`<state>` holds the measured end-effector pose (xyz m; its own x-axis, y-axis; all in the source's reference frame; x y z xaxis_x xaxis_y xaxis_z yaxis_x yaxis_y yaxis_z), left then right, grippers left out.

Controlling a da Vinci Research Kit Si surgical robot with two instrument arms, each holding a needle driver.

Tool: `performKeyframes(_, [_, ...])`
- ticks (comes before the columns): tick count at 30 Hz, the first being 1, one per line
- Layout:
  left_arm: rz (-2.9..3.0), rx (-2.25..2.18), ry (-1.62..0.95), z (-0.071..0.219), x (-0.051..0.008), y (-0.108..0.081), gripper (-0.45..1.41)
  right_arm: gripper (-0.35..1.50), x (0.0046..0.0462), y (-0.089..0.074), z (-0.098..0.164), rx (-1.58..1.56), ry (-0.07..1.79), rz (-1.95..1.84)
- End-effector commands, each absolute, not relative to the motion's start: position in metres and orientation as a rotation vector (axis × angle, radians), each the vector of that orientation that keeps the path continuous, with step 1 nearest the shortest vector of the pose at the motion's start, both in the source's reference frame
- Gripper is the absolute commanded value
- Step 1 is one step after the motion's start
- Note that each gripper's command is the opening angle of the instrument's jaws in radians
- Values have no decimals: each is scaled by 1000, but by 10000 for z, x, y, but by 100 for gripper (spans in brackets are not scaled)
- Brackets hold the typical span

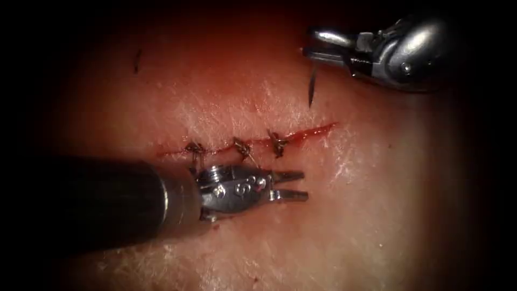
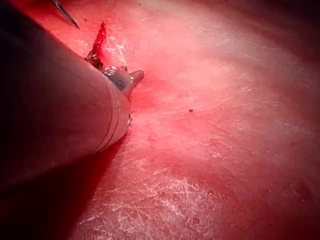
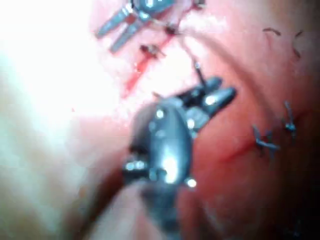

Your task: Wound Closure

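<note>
Steel needle hangs clamped in right hand, above the cut; left hand apart, empty

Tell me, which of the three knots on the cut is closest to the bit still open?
The rightmost knot. The red open stretch of the cut starts just right of it; the other two knots sit farther left.

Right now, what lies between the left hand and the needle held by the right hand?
In the endoscope view, the cut with three knotted stitches crosses between the open left hand and the needle hanging from the right hand.
</note>
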<state>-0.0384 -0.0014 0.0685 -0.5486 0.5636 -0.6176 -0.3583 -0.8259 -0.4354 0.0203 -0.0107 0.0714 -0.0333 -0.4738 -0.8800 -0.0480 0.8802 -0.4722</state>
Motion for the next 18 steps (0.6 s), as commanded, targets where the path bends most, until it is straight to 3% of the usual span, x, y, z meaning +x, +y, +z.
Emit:
performKeyframes(1, [2352,-1068,-355,691,-388,-16,22,-35,211,-108,719,-425,1588,-353])
performKeyframes(18, [2366,-1077,-354,686,-387,-14,22,-35,219,-121,723,-437,1601,-360])
